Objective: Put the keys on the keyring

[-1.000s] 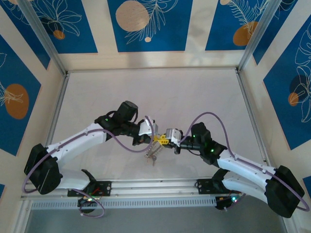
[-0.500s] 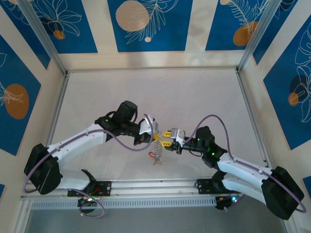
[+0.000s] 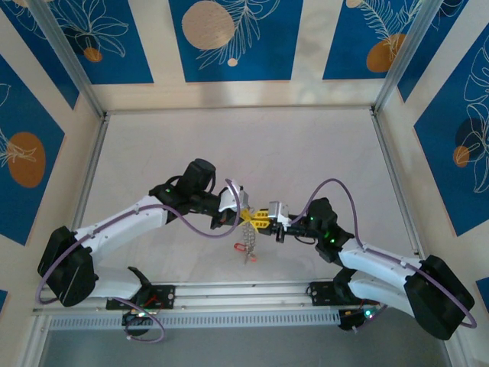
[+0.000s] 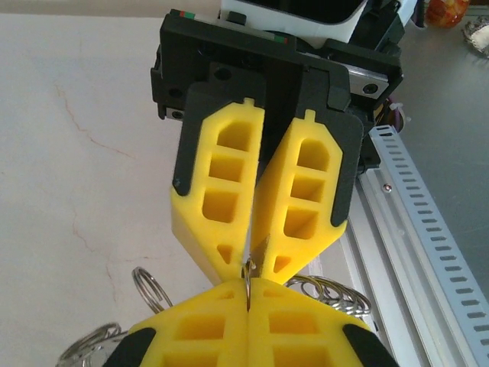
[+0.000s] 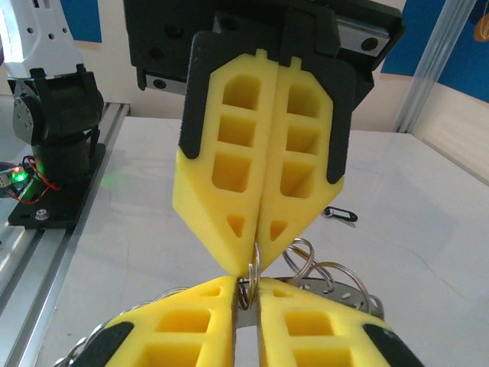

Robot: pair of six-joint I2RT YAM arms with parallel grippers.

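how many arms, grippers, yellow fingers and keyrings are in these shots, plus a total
arms: 2 (left arm, right arm)
grippers: 2 (left gripper, right gripper)
yellow fingers: 4
keyring: 1
total: 9

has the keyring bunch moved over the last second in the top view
Yes, slightly. The keyring has swung a little in place, and hangs under where the left pincer and right pincer meet.
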